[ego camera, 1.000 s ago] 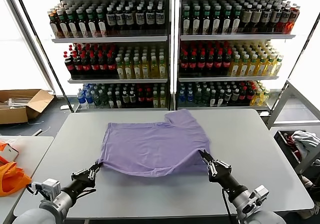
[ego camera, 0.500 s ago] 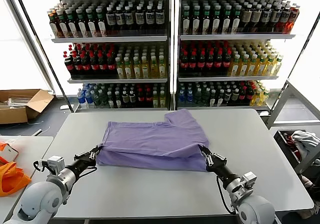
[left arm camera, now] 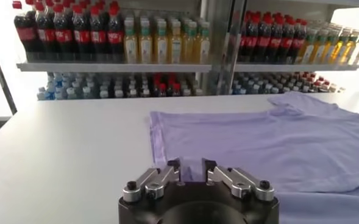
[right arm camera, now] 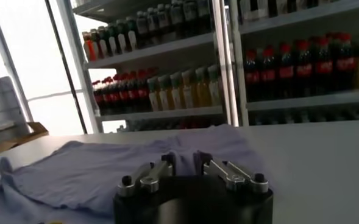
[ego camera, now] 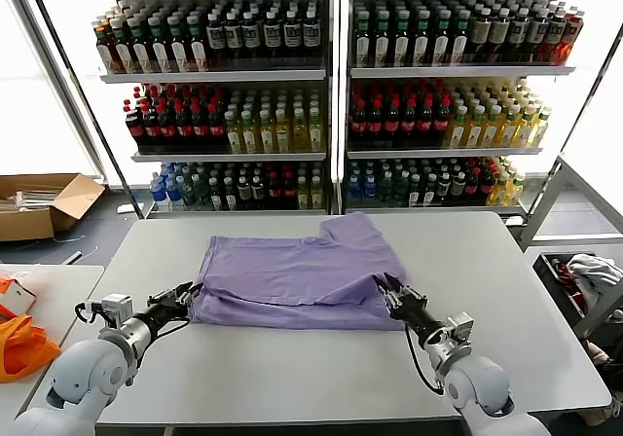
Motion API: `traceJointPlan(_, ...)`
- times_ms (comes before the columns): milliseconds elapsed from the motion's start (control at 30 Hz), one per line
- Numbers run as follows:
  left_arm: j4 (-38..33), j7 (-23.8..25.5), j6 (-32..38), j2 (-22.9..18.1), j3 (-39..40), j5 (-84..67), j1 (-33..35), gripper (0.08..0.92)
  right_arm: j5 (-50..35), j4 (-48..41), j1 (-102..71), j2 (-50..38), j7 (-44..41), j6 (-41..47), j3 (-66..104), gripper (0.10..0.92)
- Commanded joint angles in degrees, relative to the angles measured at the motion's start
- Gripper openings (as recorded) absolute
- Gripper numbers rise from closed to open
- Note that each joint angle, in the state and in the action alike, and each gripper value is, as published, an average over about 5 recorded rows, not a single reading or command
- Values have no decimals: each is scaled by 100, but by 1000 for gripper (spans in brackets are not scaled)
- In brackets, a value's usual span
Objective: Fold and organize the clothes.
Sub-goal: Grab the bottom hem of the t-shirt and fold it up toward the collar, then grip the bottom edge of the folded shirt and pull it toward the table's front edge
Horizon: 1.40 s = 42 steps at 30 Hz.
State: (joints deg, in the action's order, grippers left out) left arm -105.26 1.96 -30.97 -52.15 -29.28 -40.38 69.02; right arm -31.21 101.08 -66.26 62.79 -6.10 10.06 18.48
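The lavender T-shirt (ego camera: 297, 275) lies flat on the grey table (ego camera: 292, 378), its near part doubled over and one sleeve pointing toward the shelves. My left gripper (ego camera: 185, 293) hovers at the shirt's near left corner. In the left wrist view the left gripper (left arm camera: 191, 165) has its jaws apart, with the edge of the T-shirt (left arm camera: 258, 143) lying loose between them. My right gripper (ego camera: 387, 288) sits at the near right corner. In the right wrist view the right gripper (right arm camera: 184, 159) is also open, with a ridge of the T-shirt (right arm camera: 94, 170) in the gap.
Shelves of bottles (ego camera: 331, 95) stand behind the table. A bright orange fabric (ego camera: 21, 344) lies on a side table at the left. A cardboard box (ego camera: 39, 202) sits on the floor at far left. A bin of pale clothes (ego camera: 589, 280) stands at the right.
Both grippers carried the shirt's near edge away from me and down onto the rest of the shirt, flattening the fold. Their jaws, shut on the fabric before, now stand apart.
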Motion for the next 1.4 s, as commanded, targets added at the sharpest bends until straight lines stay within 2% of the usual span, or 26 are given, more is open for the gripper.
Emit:
traceJointPlan(33, -306, 96, 9, 8, -225, 130, 437, 429, 150, 394, -265, -8, 284, 190, 153, 520)
traceJointPlan(200, -543, 115, 124, -5, -295, 145, 1004, 576, 629, 750, -939, -44, 621, 222, 425, 667)
traceJointPlan(333, -415, 112, 155, -160, -162, 175, 1097, 689, 825, 848, -1308, 24, 823, 379, 522, 773)
traceJointPlan(433, -252, 107, 160, -283, -69, 177, 970, 770, 943, 861, -1423, 91, 951, 558, 452, 814)
traceJointPlan(567, -55, 88, 192, -353, 10, 148, 727, 817, 877, 792, -1348, 209, 1178, 737, 320, 816)
traceJointPlan(667, 69, 57, 218, -365, 50, 84, 525, 822, 705, 725, -1221, 281, 1262, 845, 231, 765)
traceJointPlan(867, 245, 61, 256, -336, 113, -27, 183, 806, 525, 673, -1081, 358, 1298, 959, 114, 594)
traceJointPlan(1067, 492, 99, 339, -270, 188, -32, 90, 660, 414, 636, -1089, 369, 1288, 976, 108, 421)
traceJointPlan(1400, 419, 139, 376, -116, 100, -22, 362, 365, 322, 740, -1049, 242, 1184, 910, 117, 145)
